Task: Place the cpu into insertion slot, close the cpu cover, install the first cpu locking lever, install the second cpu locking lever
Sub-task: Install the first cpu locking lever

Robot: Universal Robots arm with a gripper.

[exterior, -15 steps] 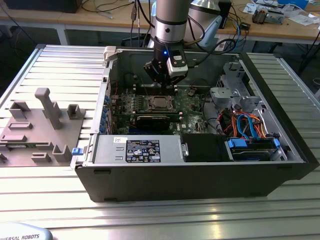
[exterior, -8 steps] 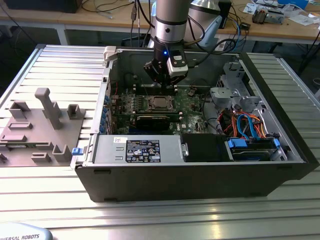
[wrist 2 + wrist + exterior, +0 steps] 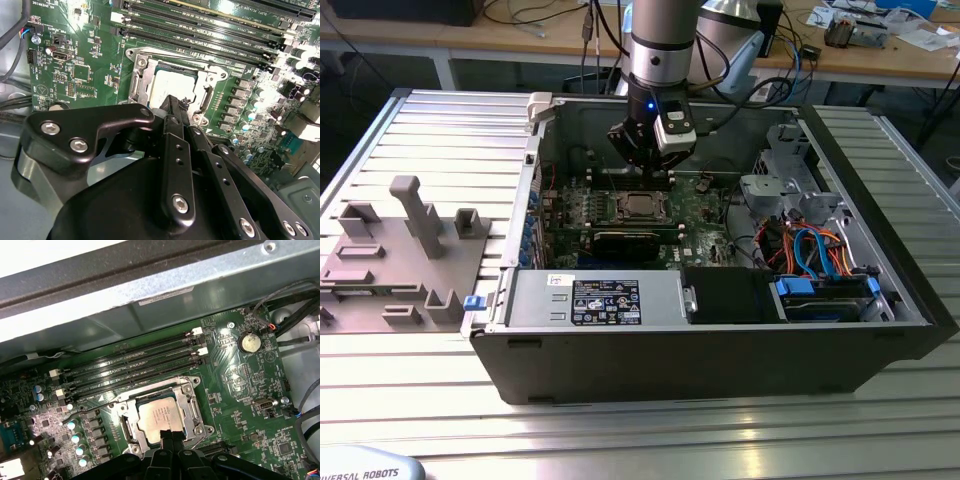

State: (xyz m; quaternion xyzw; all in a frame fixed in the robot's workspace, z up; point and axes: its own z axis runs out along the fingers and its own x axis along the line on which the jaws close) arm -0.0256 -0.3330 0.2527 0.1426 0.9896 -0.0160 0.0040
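The room is bright, and light falls from above. The ridged metal table shines pale. Inside the black computer case it is darker, with shadow under the arm. A small blue light glows on the arm. In both wrist views the green motherboard looks sharp, with white glare at one edge. The gripper looks big, dark and a little soft.

Matt silvery metal cpu, glossy green motherboard
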